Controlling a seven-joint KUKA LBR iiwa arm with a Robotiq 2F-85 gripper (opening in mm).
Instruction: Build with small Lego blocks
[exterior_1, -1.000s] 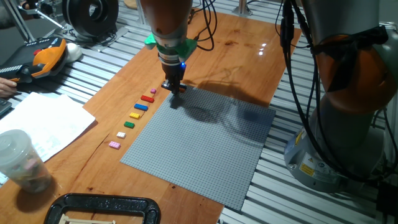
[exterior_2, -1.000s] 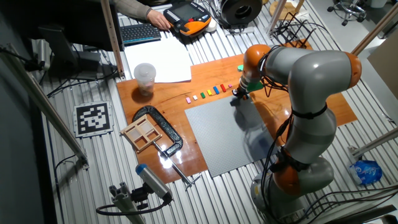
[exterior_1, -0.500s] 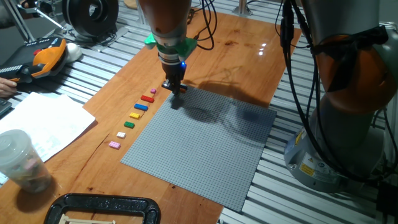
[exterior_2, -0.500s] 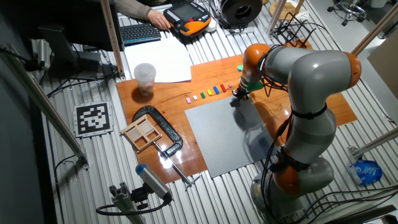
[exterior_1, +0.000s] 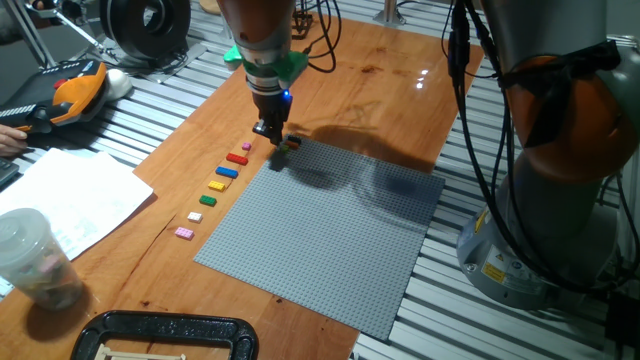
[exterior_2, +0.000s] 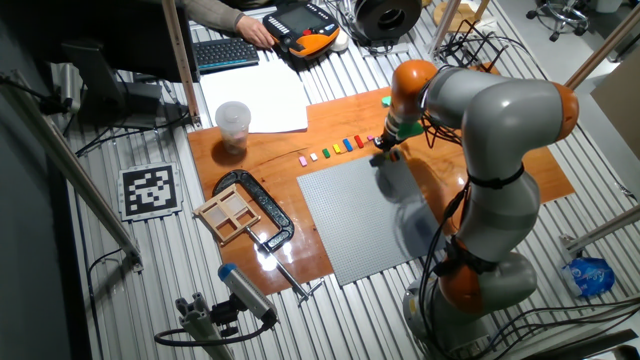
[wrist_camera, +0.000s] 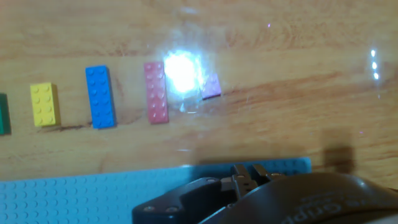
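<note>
I see the wooden tabletop (exterior_1: 380, 70) on slatted metal carrying the grey baseplate (exterior_1: 330, 230), bare wood beyond its far edge, the small Lego blocks (exterior_1: 222, 178) rowed along its left edge, and the gripper (exterior_1: 268, 131) over its far-left corner, opening indiscernible.
</note>
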